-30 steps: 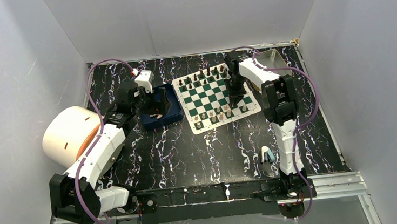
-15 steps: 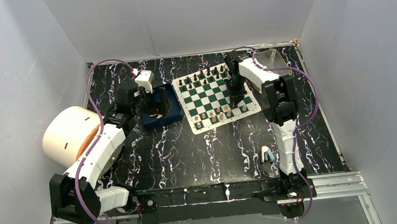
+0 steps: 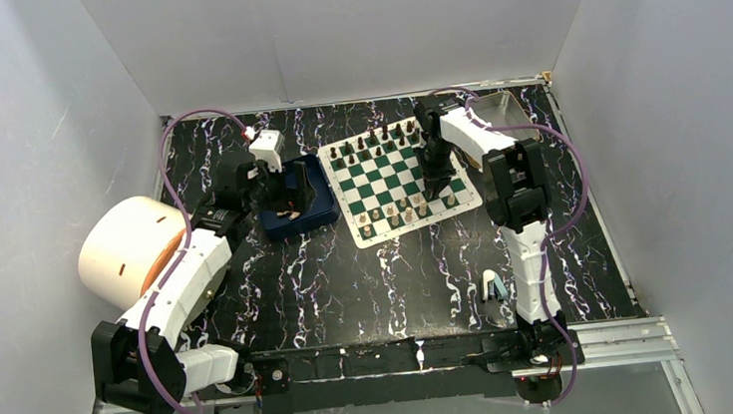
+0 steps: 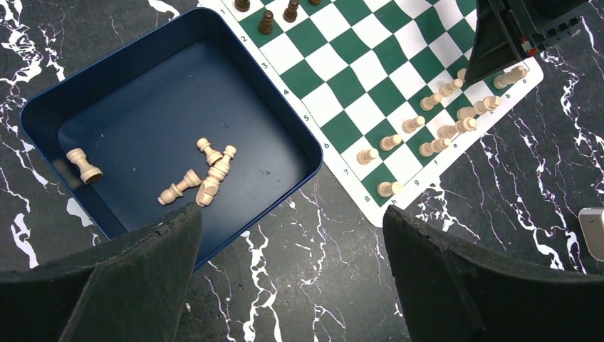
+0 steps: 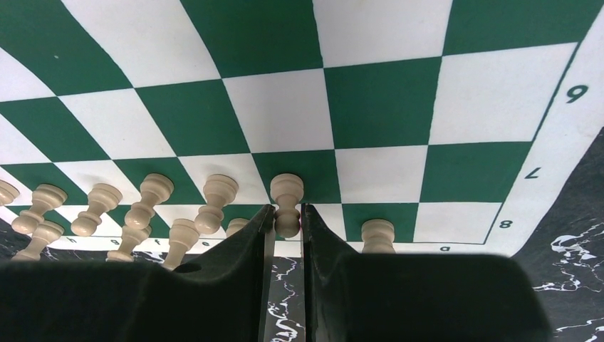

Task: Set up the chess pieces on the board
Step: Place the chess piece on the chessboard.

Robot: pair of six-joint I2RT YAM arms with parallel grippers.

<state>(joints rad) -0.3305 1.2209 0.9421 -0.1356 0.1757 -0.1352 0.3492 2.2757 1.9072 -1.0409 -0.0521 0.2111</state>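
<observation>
The green-and-white board (image 3: 395, 176) lies at the back middle of the table. Cream chess pieces (image 4: 434, 121) stand in its two near rows, and dark pieces (image 3: 372, 144) line the far side. My right gripper (image 5: 287, 217) is shut on a cream pawn (image 5: 287, 194) that stands upright on a green square in the second row, near the board's right corner. My left gripper (image 4: 292, 228) hangs open over the near edge of the blue tray (image 4: 43, 121), with nothing between its fingers. Several cream pieces (image 4: 210, 171) lie loose in that tray, with a rook (image 4: 84, 165) apart at its left.
A big cream roll (image 3: 126, 248) sits beside the left arm. A metal tin (image 3: 499, 110) stands to the right of the board at the back right. A small white and blue object (image 3: 493, 286) lies near the right arm's base. Grey walls close in three sides.
</observation>
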